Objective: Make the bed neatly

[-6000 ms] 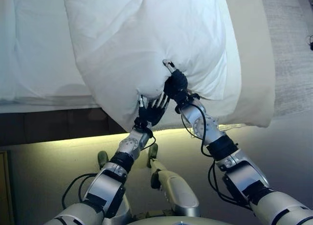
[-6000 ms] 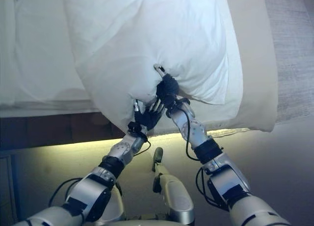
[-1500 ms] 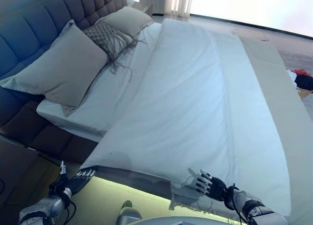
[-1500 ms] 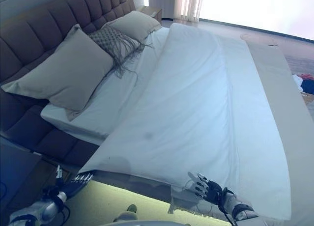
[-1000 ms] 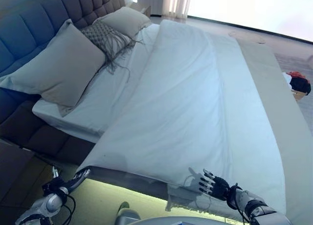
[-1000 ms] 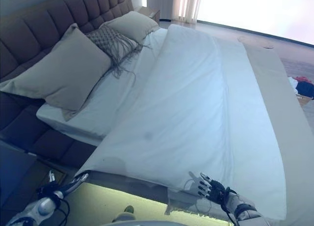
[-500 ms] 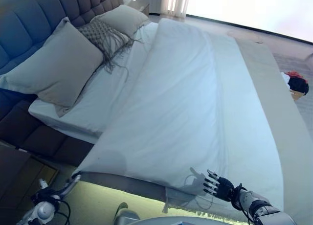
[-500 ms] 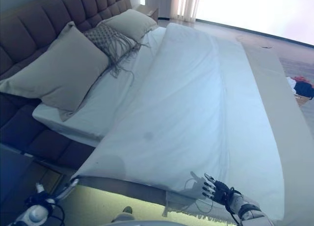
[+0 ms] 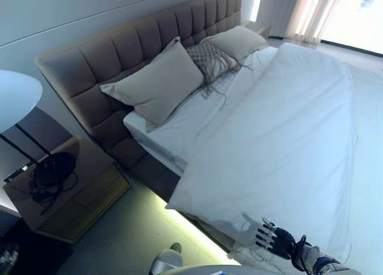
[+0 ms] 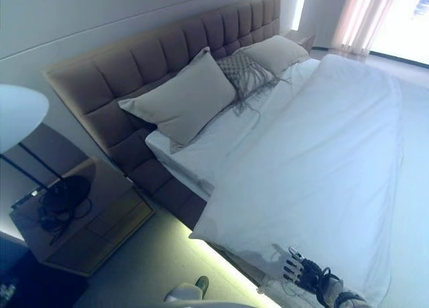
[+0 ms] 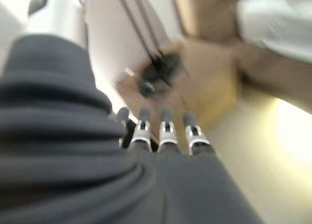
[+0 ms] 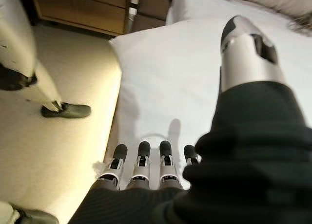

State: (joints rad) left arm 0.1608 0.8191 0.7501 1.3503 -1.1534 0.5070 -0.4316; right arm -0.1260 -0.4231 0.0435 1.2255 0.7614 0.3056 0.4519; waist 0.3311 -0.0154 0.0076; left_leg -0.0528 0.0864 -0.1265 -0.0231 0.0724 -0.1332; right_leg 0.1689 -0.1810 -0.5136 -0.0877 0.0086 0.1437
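- step in hand, as i judge it: neither hand holds anything, so this looks like a pause to survey the bed — the white, softly wrinkled duvet (image 9: 281, 143) covers the lower right of the frame but stops short of the pillows.
- the right hand (image 9: 276, 240) hovers at the bottom right with its fingers straight and spread, released, just over the duvet's near edge; whether it touches the cloth i cannot tell.
- the left hand (image 11: 163, 131) shows only in its wrist view — fingers extended, grasping nothing, pointed toward the wooden bedside table (image 9: 72, 191) at lower left, well apart from the duvet.
- the large beige square pillow (image 9: 157, 82) leans on the padded brown headboard (image 9: 134, 51) at upper centre, with bare white sheet (image 9: 179, 128) below it.
- next move likely calls for grasping the duvet's near corner (image 9: 179, 202) and drawing it toward the pillows.
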